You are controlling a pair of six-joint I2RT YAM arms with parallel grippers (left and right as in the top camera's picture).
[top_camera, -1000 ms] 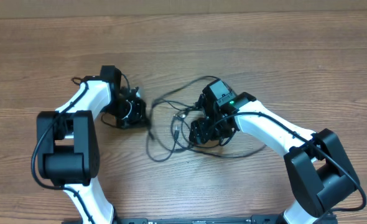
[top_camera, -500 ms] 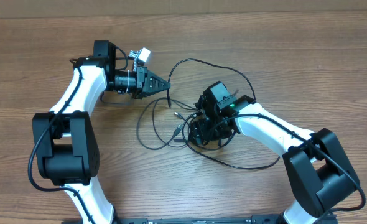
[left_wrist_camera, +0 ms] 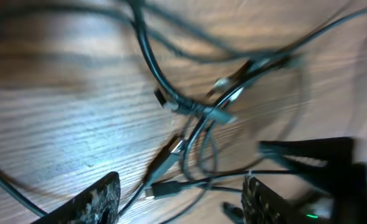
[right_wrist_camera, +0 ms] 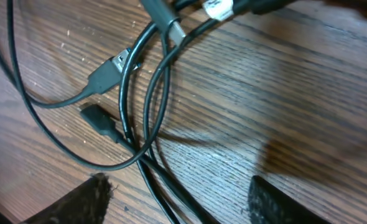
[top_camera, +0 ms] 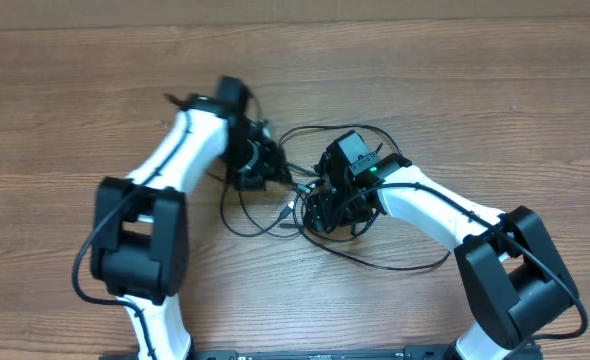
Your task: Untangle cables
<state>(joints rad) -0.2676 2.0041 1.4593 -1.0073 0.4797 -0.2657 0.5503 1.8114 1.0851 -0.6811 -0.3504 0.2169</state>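
With our left gripper (left_wrist_camera: 182, 185) and right gripper (right_wrist_camera: 178, 186) both apart over the cables (left_wrist_camera: 196, 112) knotted on the bench (top_camera: 75, 80) between them, we could pinch several strands together and tighten the tangle.

The cables (top_camera: 285, 208) lie in one tangle on the middle of the table (top_camera: 495, 90). The left gripper (top_camera: 273, 176) is over its left rear part, the right gripper (top_camera: 313, 212) over its right part.
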